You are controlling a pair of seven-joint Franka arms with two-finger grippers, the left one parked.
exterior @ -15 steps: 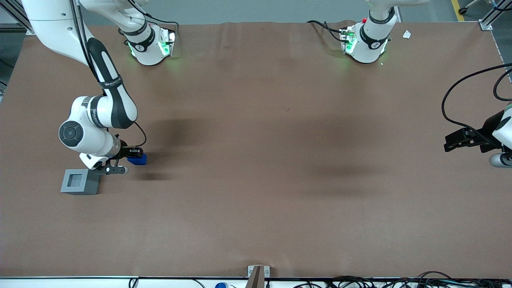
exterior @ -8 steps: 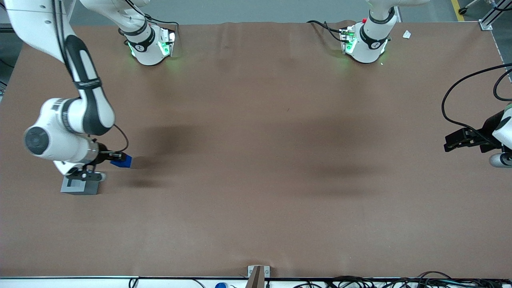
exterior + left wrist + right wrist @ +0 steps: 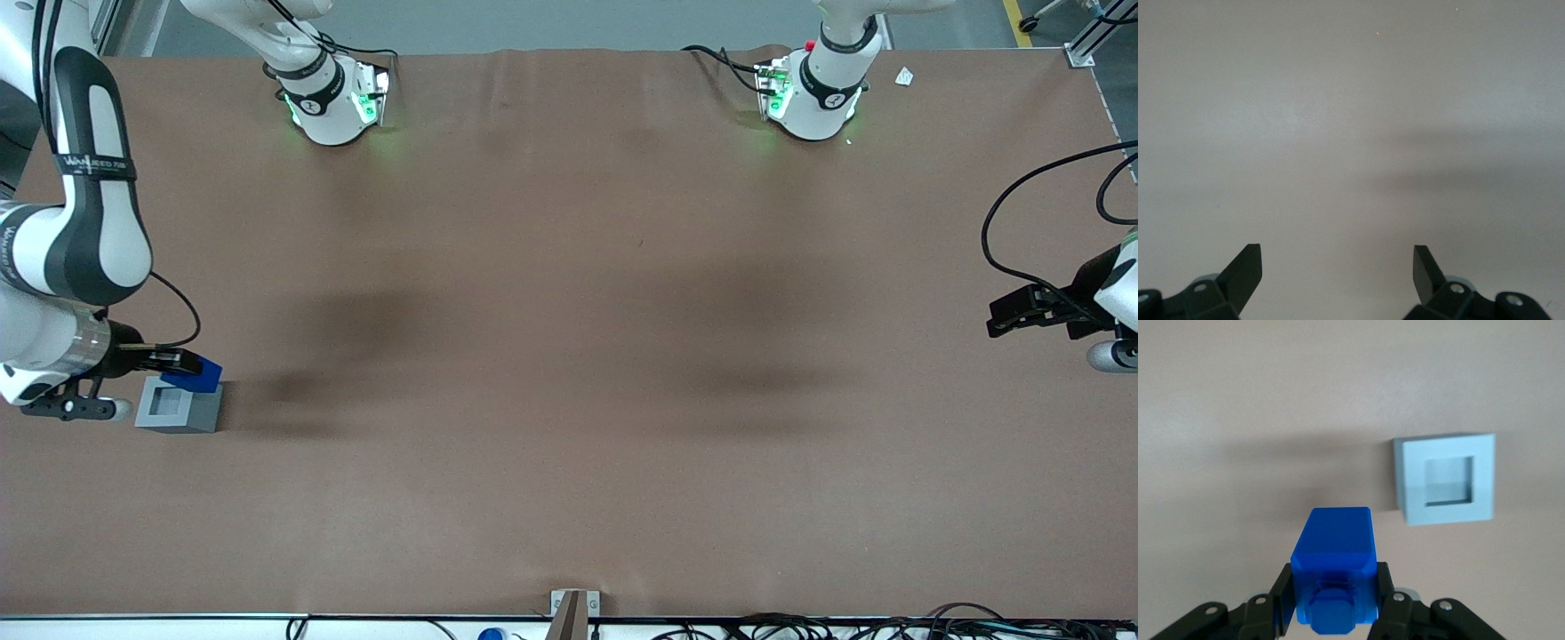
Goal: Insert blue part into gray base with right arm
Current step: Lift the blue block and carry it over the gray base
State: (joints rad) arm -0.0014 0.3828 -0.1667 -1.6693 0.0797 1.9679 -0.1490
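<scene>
Front view: the end effector (image 3: 178,363) pinches the blue part (image 3: 194,374) above the gray base (image 3: 178,406) on the desk (image 3: 569,356).

Right wrist view: the blue part (image 3: 1333,555) sits off the base's socket (image 3: 1447,480); lowering now would likely bring it down beside the base.

My right arm (image 3: 84,204) is reaching down along the working arm's end of the desk, its forearm dropping to a bent wrist that is pointing the tool (image 3: 173,362) almost straight down at the desk. My tool's two black fingers (image 3: 1386,590) are pressing in on the blue part (image 3: 1335,570) from either side, carrying it above the desk.
</scene>
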